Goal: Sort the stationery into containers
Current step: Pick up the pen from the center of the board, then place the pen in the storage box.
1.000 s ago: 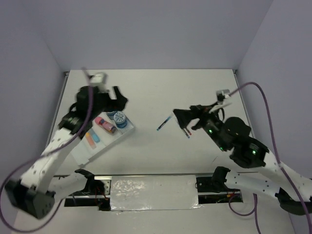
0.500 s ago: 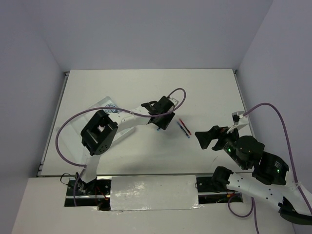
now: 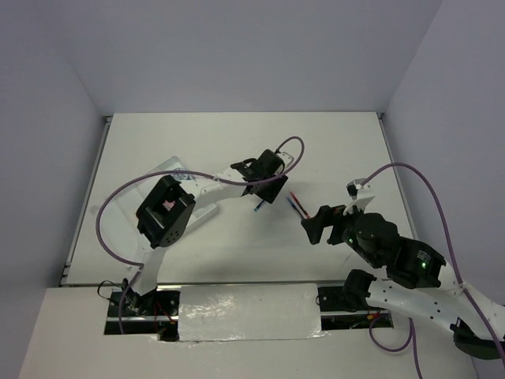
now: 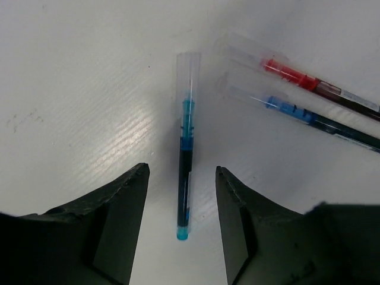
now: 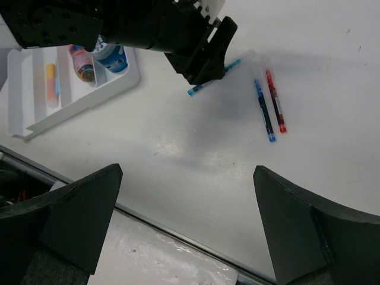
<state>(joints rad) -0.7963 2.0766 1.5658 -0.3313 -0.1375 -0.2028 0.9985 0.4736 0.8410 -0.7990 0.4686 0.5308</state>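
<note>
A light-blue pen (image 4: 185, 172) lies on the table between the fingers of my left gripper (image 4: 181, 172), which is open and low over it, not touching. A red pen (image 4: 309, 83) and a dark blue pen (image 4: 309, 119) lie side by side just right of it. My left gripper (image 3: 264, 189) is at mid-table. My right gripper (image 3: 312, 227) is open and empty, hovering near the two pens (image 3: 298, 207). The translucent-white tray (image 5: 35, 113) holds a pink cylinder (image 5: 81, 65), a blue roll (image 5: 113, 56) and orange and light-blue bars (image 5: 51, 83).
The tray (image 3: 170, 170) sits at the left, partly hidden by the left arm. A purple cable (image 3: 197, 178) arches over it. The table's near edge has a metal rail and a foil-covered strip (image 3: 248, 312). Walls close in at the back, left and right.
The left arm swung from over the tray to mid-table and now straddles the light-blue pen. The right gripper drew back toward the near edge, then edged left toward the two pens.
</note>
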